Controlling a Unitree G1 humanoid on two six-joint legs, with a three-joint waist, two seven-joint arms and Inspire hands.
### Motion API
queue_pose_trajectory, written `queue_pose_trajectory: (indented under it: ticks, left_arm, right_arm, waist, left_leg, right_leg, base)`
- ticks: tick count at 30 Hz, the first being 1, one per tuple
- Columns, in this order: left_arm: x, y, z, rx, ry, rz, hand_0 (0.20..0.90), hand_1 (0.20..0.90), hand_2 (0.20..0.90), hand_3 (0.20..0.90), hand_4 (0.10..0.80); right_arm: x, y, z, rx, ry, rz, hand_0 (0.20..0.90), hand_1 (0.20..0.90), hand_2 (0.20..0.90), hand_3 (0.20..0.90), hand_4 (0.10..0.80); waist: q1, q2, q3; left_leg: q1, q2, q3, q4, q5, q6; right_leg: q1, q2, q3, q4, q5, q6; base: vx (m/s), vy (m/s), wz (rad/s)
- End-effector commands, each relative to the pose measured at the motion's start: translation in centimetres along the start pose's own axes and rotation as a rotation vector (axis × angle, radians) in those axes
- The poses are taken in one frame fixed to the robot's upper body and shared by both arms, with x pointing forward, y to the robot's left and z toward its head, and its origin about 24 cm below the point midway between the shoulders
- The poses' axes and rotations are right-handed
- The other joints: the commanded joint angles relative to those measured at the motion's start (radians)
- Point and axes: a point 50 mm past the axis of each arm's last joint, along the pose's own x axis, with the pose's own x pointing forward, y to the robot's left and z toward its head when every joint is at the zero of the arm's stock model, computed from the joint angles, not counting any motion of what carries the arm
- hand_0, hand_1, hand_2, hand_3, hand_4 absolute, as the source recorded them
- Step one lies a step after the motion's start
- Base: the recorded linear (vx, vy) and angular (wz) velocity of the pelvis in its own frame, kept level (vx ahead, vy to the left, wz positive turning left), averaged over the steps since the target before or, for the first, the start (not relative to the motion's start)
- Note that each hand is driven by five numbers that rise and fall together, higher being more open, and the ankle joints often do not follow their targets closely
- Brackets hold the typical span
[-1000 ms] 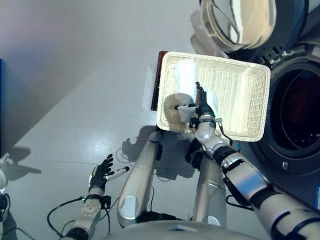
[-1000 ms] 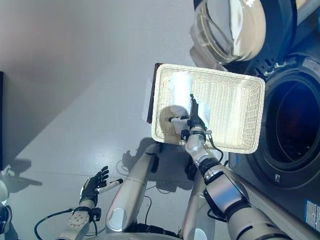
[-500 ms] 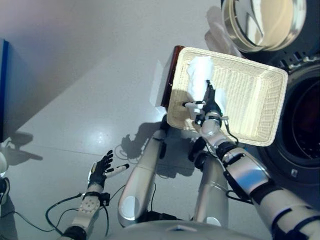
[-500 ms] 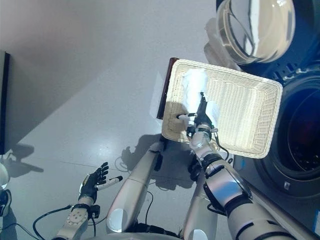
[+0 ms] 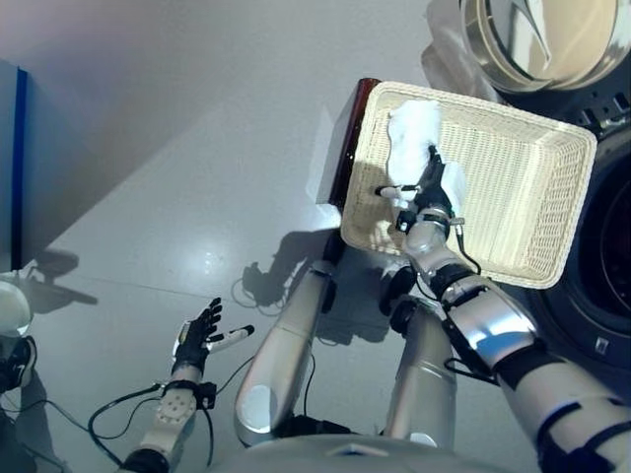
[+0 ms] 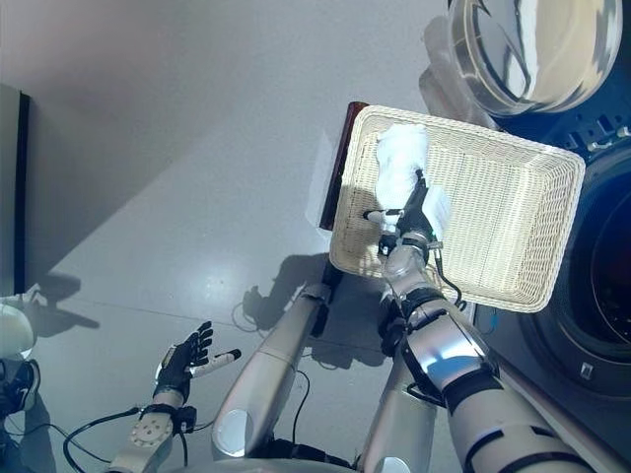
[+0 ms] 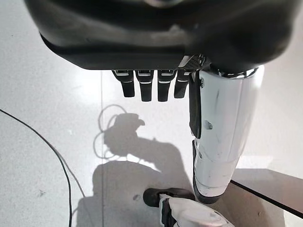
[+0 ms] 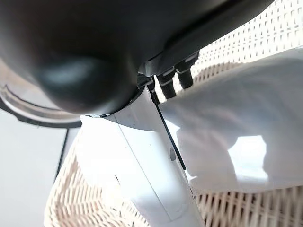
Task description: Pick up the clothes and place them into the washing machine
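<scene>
A white cloth (image 5: 414, 126) lies in the far-left corner of the shallow wicker basket (image 5: 523, 197), which rests on a dark brown box (image 5: 352, 138). My right hand (image 5: 430, 192) is in the basket with straight fingers lying on the cloth and the thumb spread to the side; it is open. The right wrist view shows the cloth (image 8: 236, 123) past the fingers (image 8: 166, 81) and the white-covered thumb (image 8: 142, 161). My left hand (image 5: 197, 340) hangs open low over the floor, far from the basket; its fingers (image 7: 149, 87) are straight.
The washing machine's dark drum opening (image 5: 613, 246) is just right of the basket, its round glass door (image 5: 547, 39) swung open beyond it. A blue panel (image 5: 12, 168) stands at the far left. Grey floor (image 5: 177, 148) spreads left of the box.
The camera has shifted, so the basket sits further right and up in the view. My right hand has reached a little further onto the white cloth. The left hand has moved a little.
</scene>
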Motion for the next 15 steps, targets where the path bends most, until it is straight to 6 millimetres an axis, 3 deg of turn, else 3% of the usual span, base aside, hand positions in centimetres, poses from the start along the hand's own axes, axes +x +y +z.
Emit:
queue_pose_trajectory:
  ticks: [1,8,10,11,12,15]
  left_arm:
    - [-1.2,1.5,-1.1,0.020,0.008,0.041,0.900,0.900,0.900,0.900,0.800]
    - [-1.1,0.9,-0.4,0.002,-0.020,0.023,0.900,0.900,0.900,0.900,0.800]
    - [-1.1,0.9,-0.5,0.003,-0.017,0.022,0.900,0.900,0.900,0.900,0.800]
    - [-1.1,0.8,-0.5,0.003,-0.016,0.022,0.900,0.900,0.900,0.900,0.800]
    - [-1.0,0.8,-0.5,-0.002,-0.016,0.026,0.900,0.900,0.900,0.900,0.800]
    - [-1.1,0.5,-0.4,-0.004,-0.017,0.018,0.900,0.900,0.900,0.900,0.800]
  right_arm:
    - [2.7,-3.3,4.5,0.015,-0.144,-0.118,0.900,0.900,0.900,0.900,0.800]
    - [3.8,-5.1,5.8,-0.009,-0.151,-0.190,0.900,0.900,0.900,0.900,0.800]
    - [4.0,-5.4,6.0,-0.018,-0.154,-0.204,0.491,0.491,0.491,0.491,0.508]
    - [4.0,-5.5,6.1,-0.024,-0.158,-0.205,0.384,0.384,0.384,0.384,0.431]
    - [4.0,-5.5,6.3,-0.030,-0.166,-0.206,0.200,0.200,0.200,0.200,0.300]
    - [4.2,-5.8,6.4,-0.045,-0.170,-0.217,0.200,0.200,0.200,0.200,0.300]
  waist:
    - [0.005,0.046,0.002]
    - [0.009,0.065,0.022]
    - [0.010,0.067,0.026]
    - [0.010,0.068,0.026]
    - [0.009,0.068,0.027]
    - [0.009,0.070,0.030]
  left_leg:
    - [-0.049,-0.033,0.060,-0.065,0.066,0.013]
    - [-0.069,-0.040,0.061,-0.068,0.067,0.016]
    - [-0.073,-0.041,0.061,-0.068,0.067,0.016]
    - [-0.075,-0.042,0.061,-0.068,0.067,0.016]
    - [-0.078,-0.043,0.062,-0.069,0.067,0.016]
    - [-0.082,-0.045,0.060,-0.070,0.068,0.017]
  right_leg:
    - [-0.008,0.019,-0.024,-0.088,0.100,-0.026]
    - [-0.033,0.015,-0.018,-0.073,0.097,-0.026]
    - [-0.037,0.014,-0.017,-0.070,0.096,-0.025]
    - [-0.040,0.013,-0.017,-0.068,0.096,-0.025]
    - [-0.043,0.013,-0.016,-0.067,0.096,-0.025]
    - [-0.048,0.011,-0.014,-0.065,0.097,-0.023]
  base:
    - [0.004,0.013,-0.05]
    - [0.002,0.003,-0.02]
    - [0.006,-0.002,0.02]
    - [0.011,0.007,0.04]
    - [0.011,0.012,0.04]
    - [0.000,0.000,0.00]
